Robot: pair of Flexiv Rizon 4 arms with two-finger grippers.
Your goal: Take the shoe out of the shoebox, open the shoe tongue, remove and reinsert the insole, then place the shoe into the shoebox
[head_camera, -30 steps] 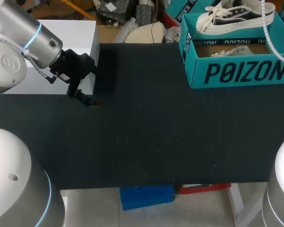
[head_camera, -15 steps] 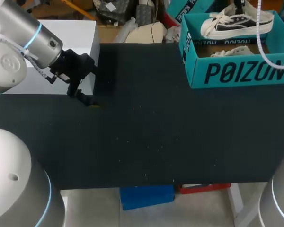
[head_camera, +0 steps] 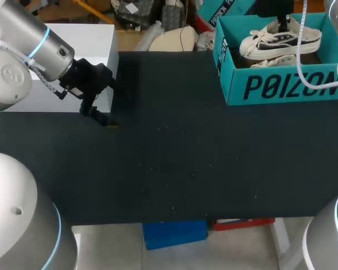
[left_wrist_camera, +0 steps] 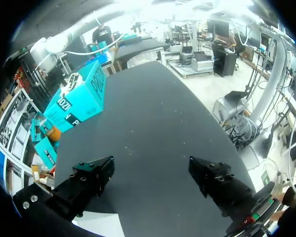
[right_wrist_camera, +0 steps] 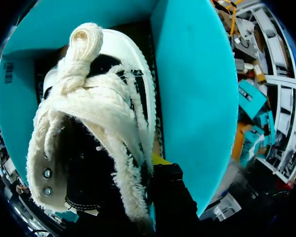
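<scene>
The left gripper (left_wrist_camera: pixel 150 168) hangs over the bench (head_camera: pixel 174 157) near its left edge, fingers spread wide with nothing between them, well apart from the task's things. The teal shoebox (head_camera: pixel 281 84) stands at the bench's far right corner, so the right arm is much the nearer. The right gripper (head_camera: pixel 283 25) reaches down into it from above. One yellow tip presses the sneaker (head_camera: pixel 279 40) on the outside of its collar. The other finger is hidden inside the opening, so I judge the collar wall clamped. The sneaker lies along the box's length, toe leftward, over a second sneaker (head_camera: pixel 273 61). It has a black upper, white sole, knotted white laces and fleecy cream lining.
</scene>
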